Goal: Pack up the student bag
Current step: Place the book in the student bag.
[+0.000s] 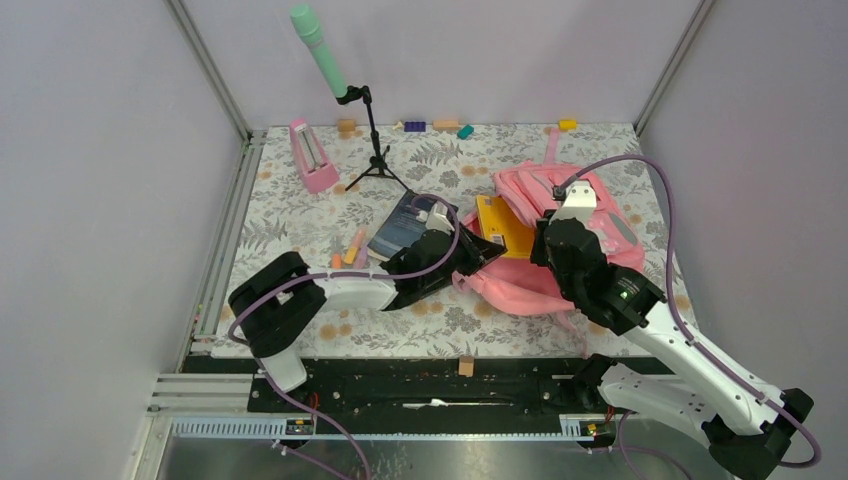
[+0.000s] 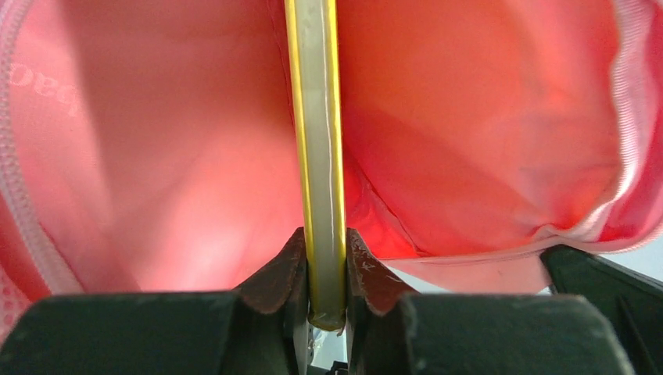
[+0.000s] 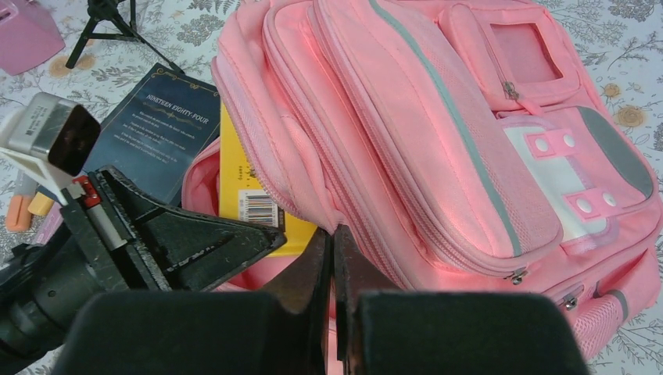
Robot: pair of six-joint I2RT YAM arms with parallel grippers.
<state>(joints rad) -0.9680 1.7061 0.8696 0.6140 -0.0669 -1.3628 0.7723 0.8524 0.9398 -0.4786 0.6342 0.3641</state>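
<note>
We have the thin yellow book halfway into the soft pink fabric student bag, left gripper jaws clamping it, right gripper jaws pinching the bag's rim; the dark blue paperback waits outside.

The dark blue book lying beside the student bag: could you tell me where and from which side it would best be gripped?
Probably the dark blue book by its long left edge, pinched across the thickness, coming in low from the left. It lies flat, and the left gripper, holding the yellow book, hangs over its right near corner.
</note>
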